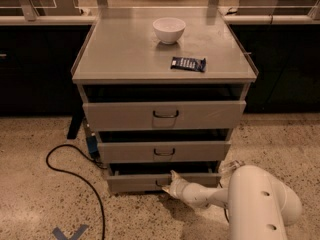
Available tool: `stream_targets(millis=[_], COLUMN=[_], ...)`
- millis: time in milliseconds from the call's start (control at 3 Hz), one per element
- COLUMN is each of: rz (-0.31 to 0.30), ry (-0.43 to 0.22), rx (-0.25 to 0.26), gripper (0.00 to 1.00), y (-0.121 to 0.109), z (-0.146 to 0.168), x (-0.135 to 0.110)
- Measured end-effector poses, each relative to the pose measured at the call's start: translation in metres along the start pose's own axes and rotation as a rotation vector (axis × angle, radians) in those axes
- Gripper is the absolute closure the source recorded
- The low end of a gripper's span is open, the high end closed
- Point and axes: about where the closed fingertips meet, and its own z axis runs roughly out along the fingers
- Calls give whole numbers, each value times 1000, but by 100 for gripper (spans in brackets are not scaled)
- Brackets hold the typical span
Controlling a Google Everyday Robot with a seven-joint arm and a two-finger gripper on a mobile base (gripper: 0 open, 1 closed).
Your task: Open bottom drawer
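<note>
The grey metal cabinet (165, 59) has three drawers. The bottom drawer (135, 182) is the lowest and has the shortest front panel; it stands a little out, with a dark gap above it. My gripper (168, 184) is at the centre of that panel, right at the handle, whose left part still shows. The white arm (257, 204) reaches in low from the right, just above the floor.
A white bowl (169, 30) and a dark snack packet (188, 63) lie on the cabinet top. The top drawer (165, 115) and middle drawer (164, 152) also stand slightly out. A black cable (75, 176) loops over the speckled floor at the left. Dark counters flank the cabinet.
</note>
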Motion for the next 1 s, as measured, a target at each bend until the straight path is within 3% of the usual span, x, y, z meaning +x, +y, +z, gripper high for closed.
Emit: stream_targets(millis=[667,1000], rz=[-69,-69], ry=[17,17], rx=[-43,-43], gripper=[100,100], y=[26,27], z=[-2,-5], x=[11,11])
